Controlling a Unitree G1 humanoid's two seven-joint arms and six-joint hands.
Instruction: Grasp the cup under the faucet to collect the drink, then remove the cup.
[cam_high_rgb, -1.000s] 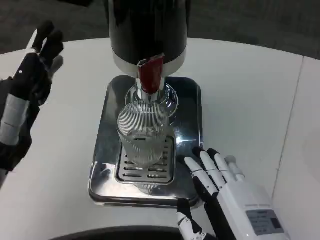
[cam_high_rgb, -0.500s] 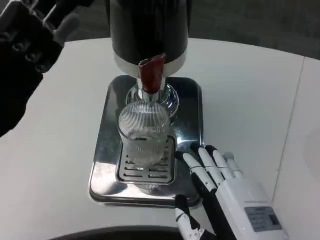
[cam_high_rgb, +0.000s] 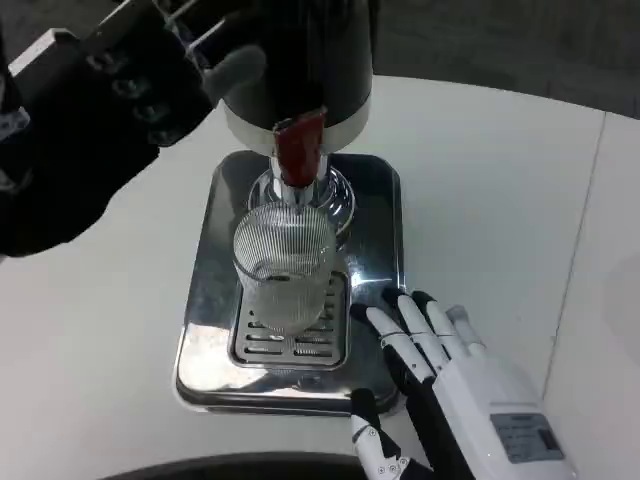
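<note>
Cup (cam_high_rgb: 288, 268), ribbed clear glass, on slotted steel tray (cam_high_rgb: 380, 215); right hand (cam_high_rgb: 440, 375) released, fingers spread.

A white-backed right hand (cam_high_rgb: 440, 375) with white-and-black fingers and a small printed label is seen at lower right. At upper left, the left hand (cam_high_rgb: 100, 120) is shown dark, blurred, with pale edges.
</note>
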